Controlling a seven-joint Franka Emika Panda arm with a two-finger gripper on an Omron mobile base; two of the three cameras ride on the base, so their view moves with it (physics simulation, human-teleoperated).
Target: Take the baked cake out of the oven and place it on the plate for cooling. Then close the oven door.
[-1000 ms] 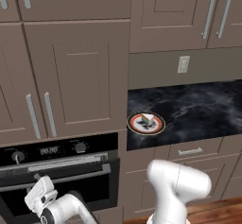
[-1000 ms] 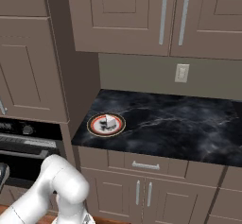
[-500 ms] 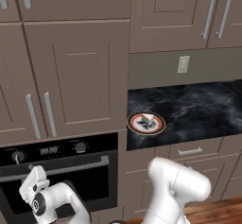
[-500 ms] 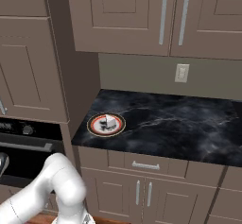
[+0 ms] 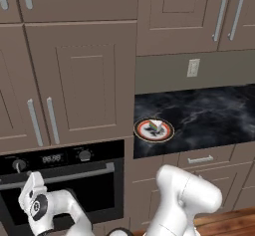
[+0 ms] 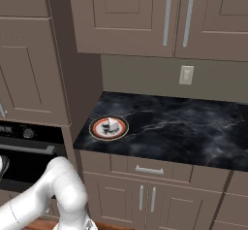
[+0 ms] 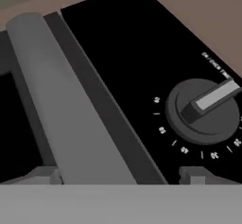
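Risen closer, end effector (image 7: 120, 173) seemingly straddles oven door (image 5: 74, 192) handle (image 7: 61, 109).

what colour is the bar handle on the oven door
Silver-grey; the handle shows best in the hand view, against the black oven door.

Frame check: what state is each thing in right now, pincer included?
baked cake: out of the oven, resting on the plate
plate: on the counter, carrying the cake
oven door: raised, shut or nearly shut
pincer: open, tips either side of the door handle
cabinet doors: shut
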